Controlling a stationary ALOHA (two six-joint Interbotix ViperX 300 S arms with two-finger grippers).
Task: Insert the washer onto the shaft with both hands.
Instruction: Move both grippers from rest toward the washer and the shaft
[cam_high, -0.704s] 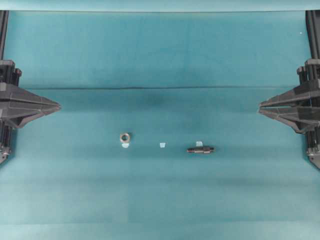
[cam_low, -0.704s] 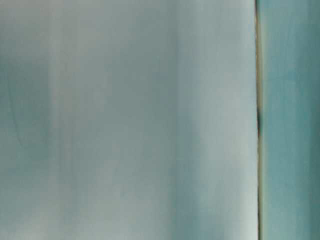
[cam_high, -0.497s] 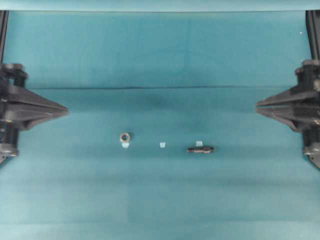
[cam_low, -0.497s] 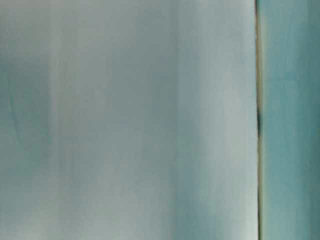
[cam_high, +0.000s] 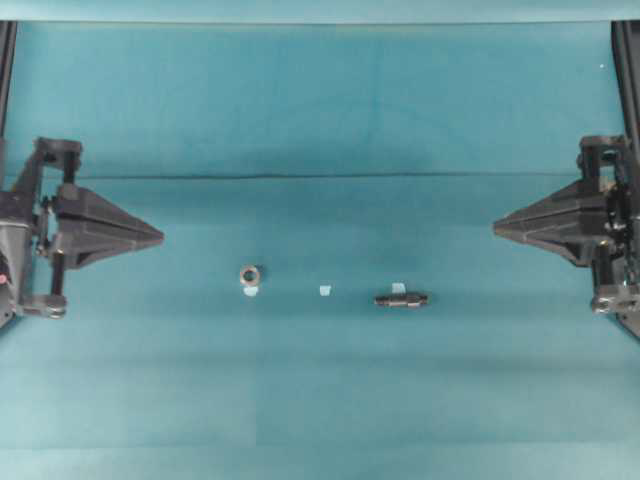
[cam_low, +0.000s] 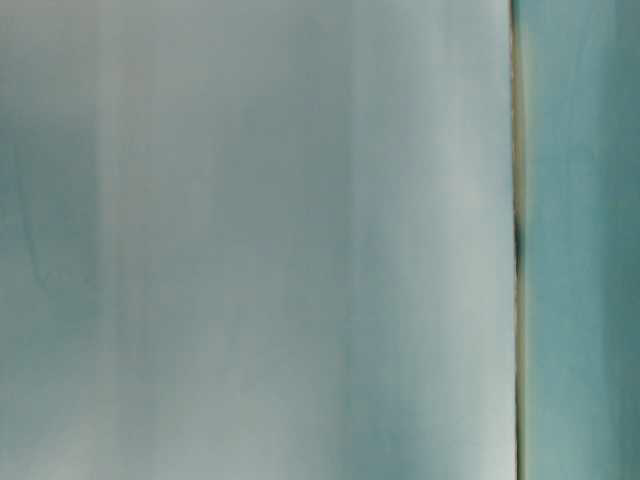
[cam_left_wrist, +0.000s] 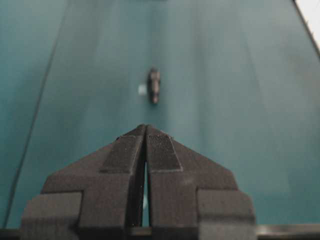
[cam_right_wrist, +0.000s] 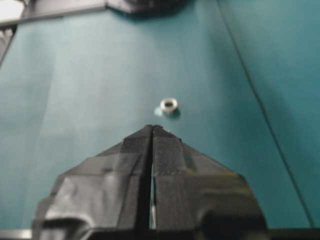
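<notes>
This was a robotics lab bench set up for recording. A plain teal cloth (cam_high: 320, 100) covered the whole work surface, with one crease running across it. Small pale tape squares (cam_high: 324, 290) marked fixed spots near the cloth's middle. Black arm mounts (cam_high: 8, 60) stood at the cloth's left and right edges, facing each other.

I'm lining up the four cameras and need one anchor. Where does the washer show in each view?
Overhead: the washer lies left of centre on the teal cloth, a pale tape square touching its lower edge.
Table-level: not in it; only blurred pale surface.
Left wrist: not in it; the shaft shows instead.
Right wrist: just above centre, beyond the jaw tips.
Shared landmark: the teal cloth.
</notes>
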